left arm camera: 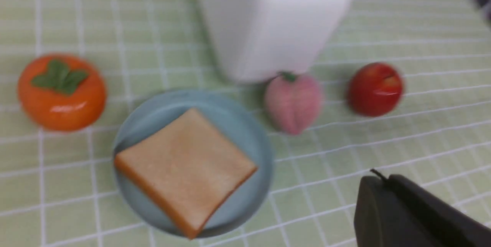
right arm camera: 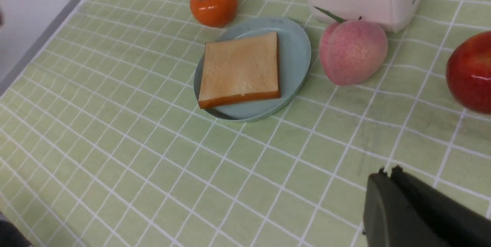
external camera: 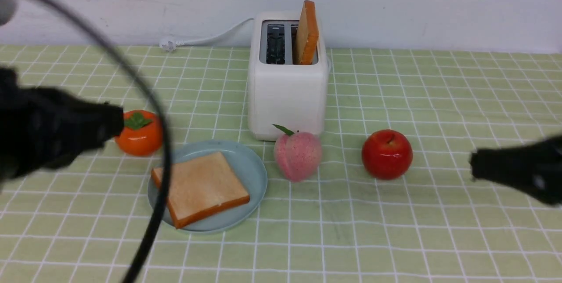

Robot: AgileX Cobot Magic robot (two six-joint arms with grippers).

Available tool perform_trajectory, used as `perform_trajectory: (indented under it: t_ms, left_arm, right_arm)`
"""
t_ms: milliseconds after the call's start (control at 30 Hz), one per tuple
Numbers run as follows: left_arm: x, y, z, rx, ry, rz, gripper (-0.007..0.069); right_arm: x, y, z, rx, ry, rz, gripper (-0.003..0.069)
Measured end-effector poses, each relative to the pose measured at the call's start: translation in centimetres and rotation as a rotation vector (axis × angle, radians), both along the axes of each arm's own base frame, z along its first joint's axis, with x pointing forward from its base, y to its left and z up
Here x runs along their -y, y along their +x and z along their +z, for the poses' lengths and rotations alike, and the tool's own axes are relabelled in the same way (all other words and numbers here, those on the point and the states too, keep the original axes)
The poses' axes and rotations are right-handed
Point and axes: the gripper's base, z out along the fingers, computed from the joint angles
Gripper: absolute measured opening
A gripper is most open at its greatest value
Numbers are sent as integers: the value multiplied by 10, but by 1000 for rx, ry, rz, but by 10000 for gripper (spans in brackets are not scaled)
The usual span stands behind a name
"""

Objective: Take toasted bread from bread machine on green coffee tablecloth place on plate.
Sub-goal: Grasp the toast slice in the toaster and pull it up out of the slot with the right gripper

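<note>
The white bread machine (external camera: 287, 76) stands at the back middle of the green coffee tablecloth (external camera: 395, 230). One slice of toasted bread (external camera: 306, 32) stands upright in its right slot; the left slot is empty. A second slice (external camera: 200, 187) lies flat on the pale blue plate (external camera: 252, 166) in front of the machine; it also shows in the left wrist view (left arm camera: 186, 170) and the right wrist view (right arm camera: 239, 69). My left gripper (external camera: 116, 127) hovers left of the plate, shut and empty. My right gripper (external camera: 476, 166) is at the right, shut and empty.
An orange persimmon (external camera: 139, 133) sits left of the plate. A pink peach (external camera: 297, 154) and a red apple (external camera: 387, 154) lie in front of the machine. A black cable (external camera: 149, 98) arcs across the front view's left. The white cord (external camera: 206, 37) runs behind the machine.
</note>
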Motion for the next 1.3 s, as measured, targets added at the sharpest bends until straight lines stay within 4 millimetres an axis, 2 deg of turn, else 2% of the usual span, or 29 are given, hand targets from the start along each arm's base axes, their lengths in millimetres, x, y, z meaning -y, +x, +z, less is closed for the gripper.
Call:
perform_trajectory:
  t_ms: [33,67,100,167,233,267,367,433,533,600,633,667,700,800,833,900,1033,1100,1200,1233,1267,1300]
  left_arm:
    - [-3,-14,-6,38,-12,-1,-13]
    - [-3,-16,-7,51,-16,0,-13]
    - [-10,-38,-20,110,-37,12,-13]
    - [-15,-50,-30,153,-51,26,-13]
    - [-23,-69,-49,248,-84,62,-13]
    - [-25,-73,-54,269,-89,69,-13]
    - [-30,-81,-70,340,-96,96,-13]
    - [-32,-82,-74,357,-88,101,-13]
    - [-32,-81,-80,373,-73,111,-13]
    - [-33,-81,-79,384,-76,117,-13]
    - [-33,-81,-79,384,-76,117,-13]
    - [-33,-81,-79,386,-77,118,-13]
    - [-33,-81,-79,387,-77,118,-13]
    - [-33,-81,-79,389,-77,119,-13]
    - [-33,-81,-79,389,-77,119,-13]
    - [-33,-81,-79,391,-77,120,-13]
    - [-34,-81,-78,396,-80,123,-13]
    - [-34,-81,-78,399,-80,125,-13]
    - [-34,-81,-78,400,-80,125,-13]
    - [-34,-81,-78,400,-80,125,-13]
    - [-34,-81,-78,400,-80,125,-13]
    - [-34,-81,-78,400,-80,125,-13]
  right_arm:
    - [-6,13,2,-15,0,23,0]
    - [-7,15,2,-17,-1,29,0]
    - [-22,34,6,-22,-4,76,1]
    - [-38,50,10,-7,-21,116,1]
    - [-66,81,16,42,-72,153,4]
    - [-73,88,18,55,-82,157,6]
    - [-100,128,24,102,-133,153,50]
    - [-107,144,25,124,-157,147,82]
    - [-122,185,21,142,-192,100,231]
    - [-126,203,17,144,-181,47,325]
    - [-127,206,17,145,-180,41,335]
    - [-129,221,13,170,-174,-7,411]
    - [-130,228,11,186,-173,-31,447]
    - [-132,250,0,247,-182,-104,498]
    - [-132,252,-2,254,-184,-111,498]
    - [-134,267,-18,287,-197,-151,494]
    - [-136,277,-36,282,-212,-162,459]
    - [-138,281,-49,255,-217,-163,413]
    - [-139,282,-53,242,-214,-166,321]
    - [-139,282,-53,242,-215,-166,314]
    - [-139,282,-53,245,-213,-168,242]
    - [-139,282,-53,249,-210,-170,200]
